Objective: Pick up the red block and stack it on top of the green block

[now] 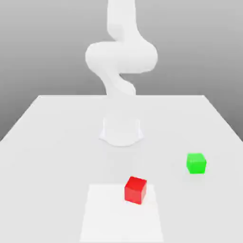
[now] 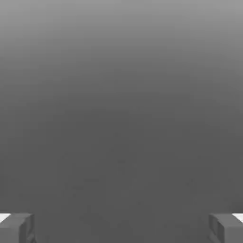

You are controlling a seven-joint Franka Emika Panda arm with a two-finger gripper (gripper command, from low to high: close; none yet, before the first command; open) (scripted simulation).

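Red block point(image 1: 135, 189) lies on table point(image 1: 57, 142), fingers point(image 2: 17, 228) spread, empty.

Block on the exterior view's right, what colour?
Green block, plain bright green; exterior view shows it best.

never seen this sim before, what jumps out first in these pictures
Two bright cubes on the pale table: the red block nearest the camera, and the green block apart from it, toward the exterior view's right. Behind them rises the white arm; in the hand view the gripper stands wide open, holding nothing.
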